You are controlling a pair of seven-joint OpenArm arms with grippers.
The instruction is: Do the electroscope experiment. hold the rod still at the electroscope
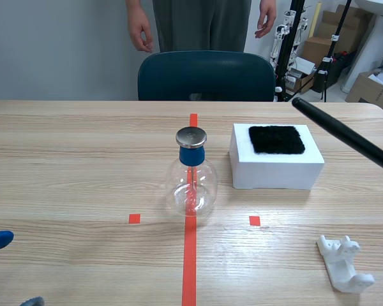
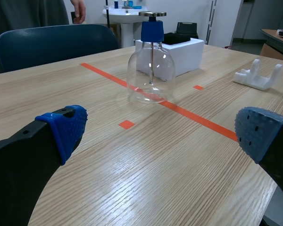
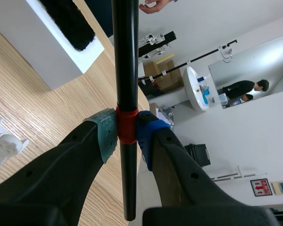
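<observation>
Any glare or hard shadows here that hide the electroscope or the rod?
Scene view: even light, with only a soft shadow under the electroscope; its metal cap gleams mildly. Left wrist view: a pale sheen on the table ahead of the open left gripper; the electroscope reads clearly. Right wrist view: no glare on the rod, clamped in the right gripper.

You have a light wooden table (image 1: 64,159) running away from you. At its middle, on the orange-red tape line (image 1: 189,255), the glass electroscope (image 1: 191,185) stands upright with its blue collar and metal cap on top. Near it, to your right, sits a white block (image 1: 277,171). Closer to you on the right lies a white plastic stand (image 1: 345,266), well apart from both.
</observation>
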